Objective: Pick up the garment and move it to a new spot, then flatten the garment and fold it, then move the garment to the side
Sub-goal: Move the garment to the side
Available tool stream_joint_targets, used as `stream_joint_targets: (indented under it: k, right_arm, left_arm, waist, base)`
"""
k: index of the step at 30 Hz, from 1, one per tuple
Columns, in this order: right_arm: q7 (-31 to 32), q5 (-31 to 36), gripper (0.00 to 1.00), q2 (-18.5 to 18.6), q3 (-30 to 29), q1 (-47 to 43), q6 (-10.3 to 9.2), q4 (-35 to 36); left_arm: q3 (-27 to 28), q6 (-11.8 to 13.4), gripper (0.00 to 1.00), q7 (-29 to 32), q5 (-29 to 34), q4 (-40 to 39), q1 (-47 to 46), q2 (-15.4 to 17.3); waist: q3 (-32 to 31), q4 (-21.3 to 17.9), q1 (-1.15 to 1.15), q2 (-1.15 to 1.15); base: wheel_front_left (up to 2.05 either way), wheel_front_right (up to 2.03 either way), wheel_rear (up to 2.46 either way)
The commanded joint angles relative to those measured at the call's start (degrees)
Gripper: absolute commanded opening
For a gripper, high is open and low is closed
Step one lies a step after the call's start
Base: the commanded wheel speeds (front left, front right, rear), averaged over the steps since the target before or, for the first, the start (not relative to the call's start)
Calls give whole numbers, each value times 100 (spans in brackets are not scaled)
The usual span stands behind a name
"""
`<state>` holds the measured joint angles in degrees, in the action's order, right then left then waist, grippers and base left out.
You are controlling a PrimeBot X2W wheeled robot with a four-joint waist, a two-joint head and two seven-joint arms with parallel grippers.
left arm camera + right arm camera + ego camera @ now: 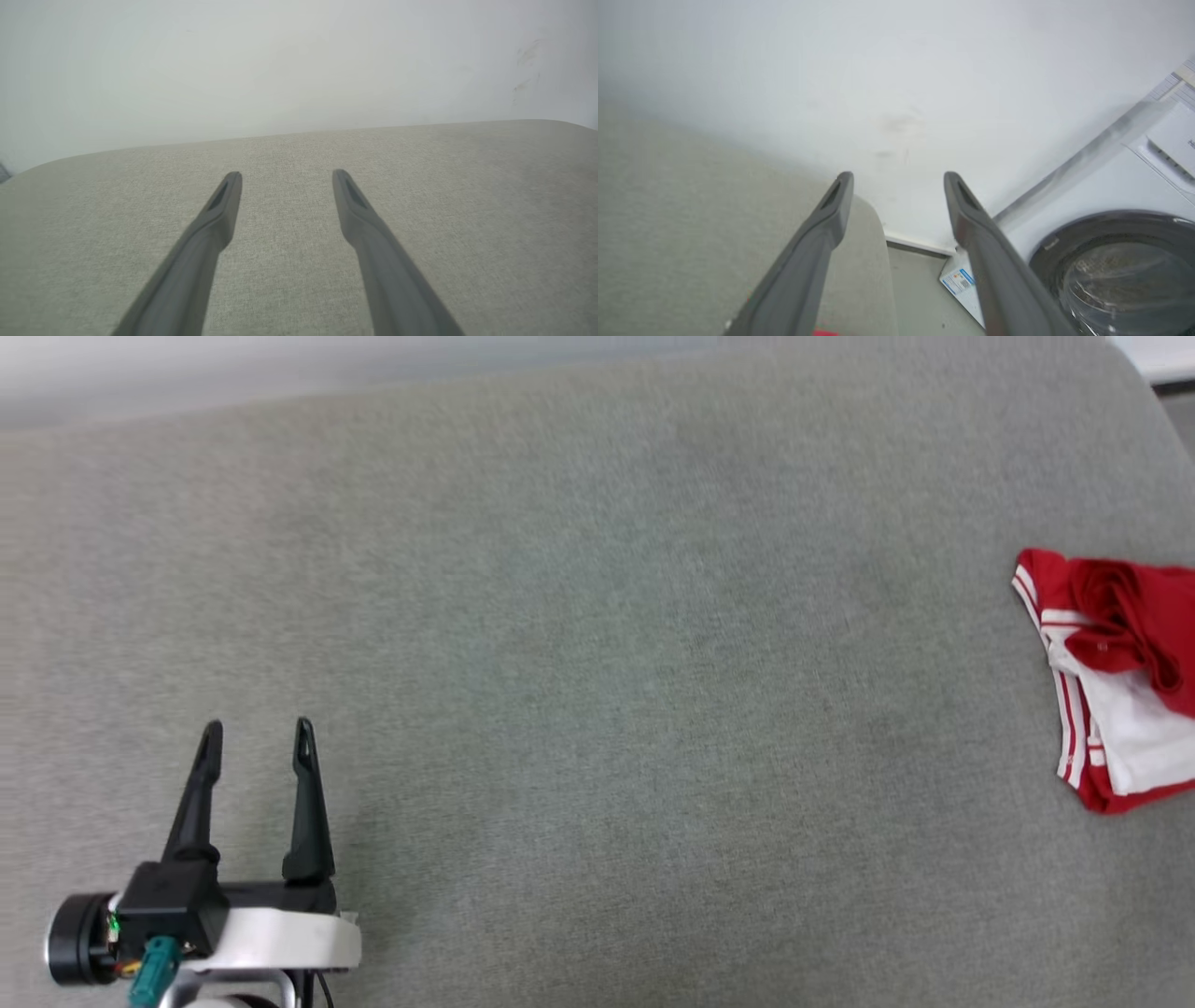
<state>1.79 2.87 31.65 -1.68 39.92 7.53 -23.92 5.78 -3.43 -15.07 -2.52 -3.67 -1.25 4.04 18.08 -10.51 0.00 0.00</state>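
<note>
We find the red-and-white T-shirt (1116, 681) lying folded in a rumpled bundle at 3 o'clock on the grey fabric surface (597, 663), left gripper (259, 728) at 7 o'clock and right gripper (899, 179) both open and empty; we judge the task essentially complete

White wall (896, 70) backs grey cushion (597, 663) beside washing machine (1111, 196)

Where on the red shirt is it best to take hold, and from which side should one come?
Probably the raised red folds at the far end of the garment, from above with the right pincer: they stand up in ridges, while the white sleeve lies flat on the cushion.
</note>
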Motion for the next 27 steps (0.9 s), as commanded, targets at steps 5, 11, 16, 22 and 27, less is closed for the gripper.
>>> stream_joint_targets:
  k: [5, 11, 16, 22, 27]
  right_arm:
    - [-1206, 199, 100, -749, 293, -320, -9, 473]
    - [-1652, 34, 100, -1381, 737, -892, -9, 919]
    - [-1697, -102, 100, -1883, 891, -1534, -9, 1205]
    - [-1694, -337, 100, -2217, 639, -2443, -9, 1404]
    - [-1694, -449, 100, -2412, 370, -3211, -9, 1558]
  left_arm:
    - [-77, 123, 100, -12, 17, 119, 288, -60]
    - [-154, 226, 100, -11, -2, 263, 529, -90]
    - [-239, 302, 100, -11, -12, 354, 700, -102]
    - [-313, 351, 100, -11, -21, 445, 820, -109]
    - [-352, 339, 100, -11, -19, 470, 949, -113]
  waist:
    - [-563, 297, 0, 0]
    - [-945, 475, 0, 0]
    - [-1196, 599, 0, 0]
    - [-1412, 757, 0, 0]
    - [-1567, 846, 0, 0]
  base:
    - [0, 0, 0]
    - [0, 0, 0]
    - [0, 0, 0]
    - [0, 0, 0]
    - [0, 0, 0]
